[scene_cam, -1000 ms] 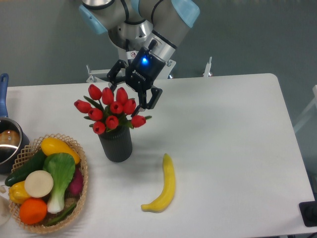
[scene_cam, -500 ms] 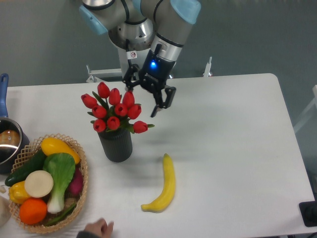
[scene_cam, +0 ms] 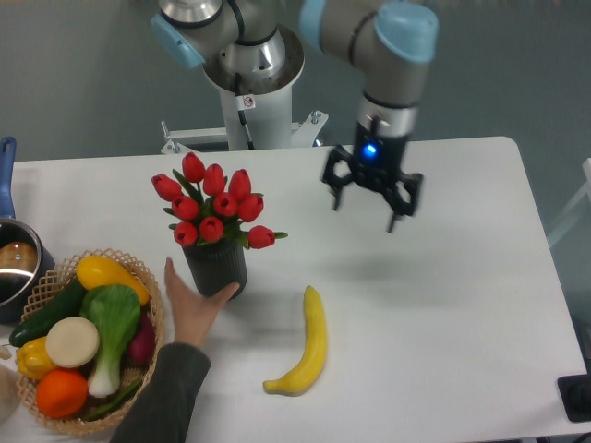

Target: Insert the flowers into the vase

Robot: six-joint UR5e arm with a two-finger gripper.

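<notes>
The bunch of red tulip buds with green stems and leaves (scene_cam: 214, 205) stands upright in the dark grey ribbed cylindrical vase (scene_cam: 216, 270), stems down in its round mouth, blooms spreading wider than the vase rim. One bud hangs out low to the right side. The vase sits on the white tabletop (scene_cam: 443, 305), left of centre.

The black two-finger end effector (scene_cam: 371, 203) hangs above the tabletop right of the flowers, well apart from them, fingers pointing down. Its jaws are spread wide with nothing between them. A blue light glows on its body.

A human hand (scene_cam: 191, 305) in a dark grey sleeve reaches in from the near edge and touches the near-left side of the vase at its base.

A yellow banana (scene_cam: 306, 345) lies on the tabletop near-right of the vase, apart from it. A woven wicker basket (scene_cam: 148, 362) sits at the near-left, just beside the hand, holding a green bok choy (scene_cam: 112, 328), a yellow squash (scene_cam: 106, 274), a dark green cucumber (scene_cam: 48, 312), a white round slice (scene_cam: 72, 341), an orange (scene_cam: 62, 392) and other produce. A steel pot with a blue handle (scene_cam: 11, 258) is at the left edge, partly cut off.
</notes>
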